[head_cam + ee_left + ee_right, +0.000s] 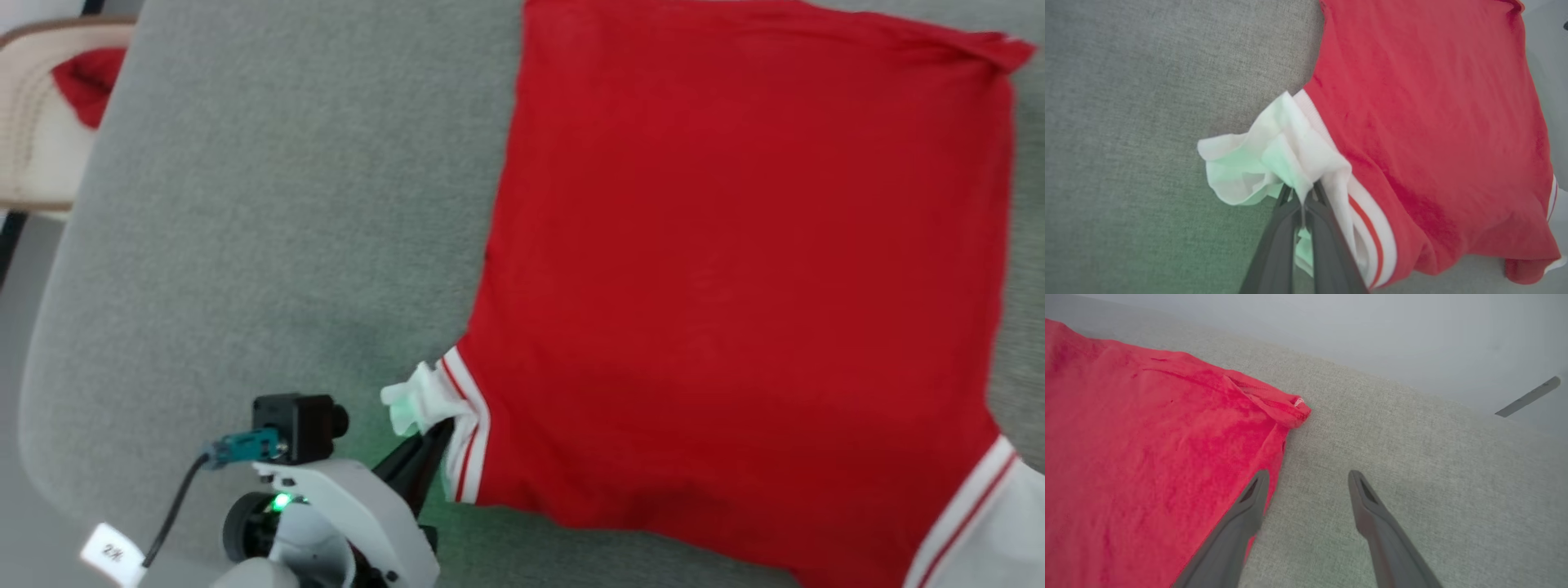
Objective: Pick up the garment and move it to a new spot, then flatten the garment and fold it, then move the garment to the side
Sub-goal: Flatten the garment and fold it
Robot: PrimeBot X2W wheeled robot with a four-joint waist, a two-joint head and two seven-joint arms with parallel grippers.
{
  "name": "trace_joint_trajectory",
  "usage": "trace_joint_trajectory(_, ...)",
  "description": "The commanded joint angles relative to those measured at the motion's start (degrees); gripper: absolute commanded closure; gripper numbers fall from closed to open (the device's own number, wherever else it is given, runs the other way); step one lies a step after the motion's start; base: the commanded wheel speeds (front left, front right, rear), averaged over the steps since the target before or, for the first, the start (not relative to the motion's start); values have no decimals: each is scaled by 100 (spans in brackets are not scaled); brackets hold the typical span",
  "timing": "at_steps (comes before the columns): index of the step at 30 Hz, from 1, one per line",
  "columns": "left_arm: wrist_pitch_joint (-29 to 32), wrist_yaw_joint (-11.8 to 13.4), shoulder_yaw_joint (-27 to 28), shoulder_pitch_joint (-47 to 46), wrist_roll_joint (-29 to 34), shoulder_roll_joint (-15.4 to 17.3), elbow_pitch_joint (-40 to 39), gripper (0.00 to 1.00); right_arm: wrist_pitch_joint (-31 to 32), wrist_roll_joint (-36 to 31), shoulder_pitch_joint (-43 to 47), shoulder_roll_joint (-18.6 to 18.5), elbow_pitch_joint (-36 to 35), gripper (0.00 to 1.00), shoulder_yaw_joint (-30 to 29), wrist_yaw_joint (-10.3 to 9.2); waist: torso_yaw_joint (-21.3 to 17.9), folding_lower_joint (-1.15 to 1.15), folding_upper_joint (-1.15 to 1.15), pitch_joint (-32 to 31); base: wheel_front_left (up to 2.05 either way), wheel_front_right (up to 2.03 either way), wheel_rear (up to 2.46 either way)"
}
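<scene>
The garment [735, 278], a bright red jersey with white sleeves and striped trim, lies spread flat on the grey fabric surface [286, 204]. My left gripper [433, 437] is shut on the bunched white sleeve at the garment's lower left corner. In the left wrist view the left gripper [1302, 196] pinches that white sleeve cloth [1274, 159] between its dark fingers. The right gripper [1308, 477] stands open above the grey surface, beside the garment's [1147, 457] right edge, with nothing between its fingers. One finger [1249, 506] overlaps the red cloth's edge.
A beige basket [41, 122] holding a small scrap of red cloth [90, 82] stands at the far left, off the surface. The surface's rounded edge runs down the left side. Bare grey fabric stretches left of the garment.
</scene>
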Motion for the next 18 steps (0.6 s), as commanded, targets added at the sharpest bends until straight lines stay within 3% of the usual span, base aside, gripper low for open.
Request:
trace_joint_trajectory(1, -31, -83, -30, -104, 21, -102, 73, 100, 40, 26, -244, -69, 249, 0, 115, -2, 424, -1, 0, 360, 0, 0, 0)
trace_joint_trajectory(10, -76, -373, -172, -316, -20, -432, 355, 100, 326, -22, -1178, -282, 1320, 0, 536, -3, 818, -1, 0, 626, 0, 0, 0)
trace_joint_trajectory(18, -117, -592, -258, -432, -68, -657, 655, 100, 980, 38, -1663, -294, 2211, 0, 1028, -1, 1056, -1, 0, 749, 0, 0, 0)
